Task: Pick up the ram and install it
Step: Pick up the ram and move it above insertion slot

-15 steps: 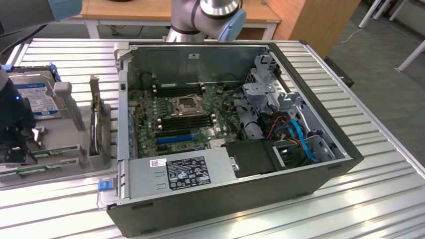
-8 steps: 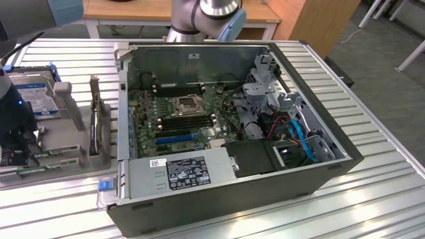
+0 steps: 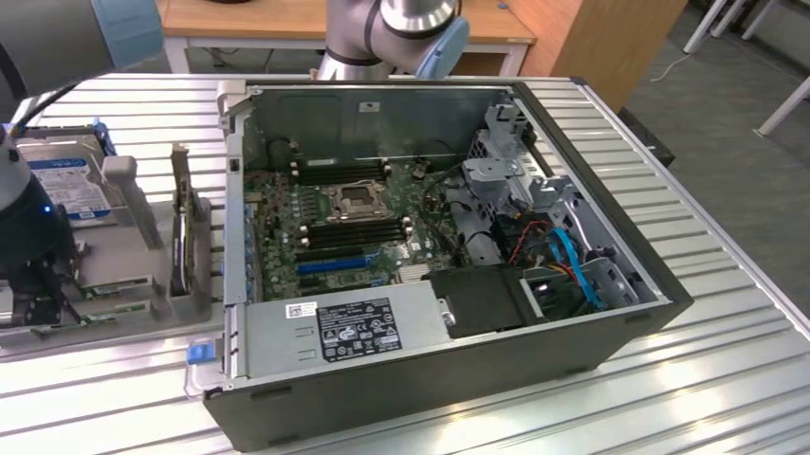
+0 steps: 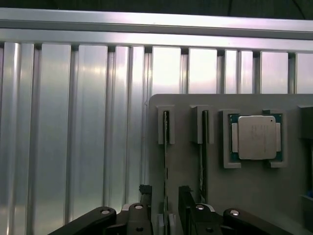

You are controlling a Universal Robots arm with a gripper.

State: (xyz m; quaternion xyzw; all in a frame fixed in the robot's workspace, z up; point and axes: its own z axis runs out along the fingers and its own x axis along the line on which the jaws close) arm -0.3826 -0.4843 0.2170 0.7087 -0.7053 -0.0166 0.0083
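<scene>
Standing on edge in a slot of the grey holder (image 4: 244, 196), the ram (image 4: 166, 147) sat between the spread fingers (image 4: 186, 198), which straddled it, not yet clamped. It looked light, thin, stiff but fragile; best taken by its flat faces, squarely. The wrist view gave that alignment, plus a second stick (image 4: 203, 147) and a processor (image 4: 257, 137) alongside; the exterior view gave the open computer case (image 3: 443, 389) and its motherboard (image 3: 285, 223), well apart on the worktop (image 3: 708, 379).
</scene>
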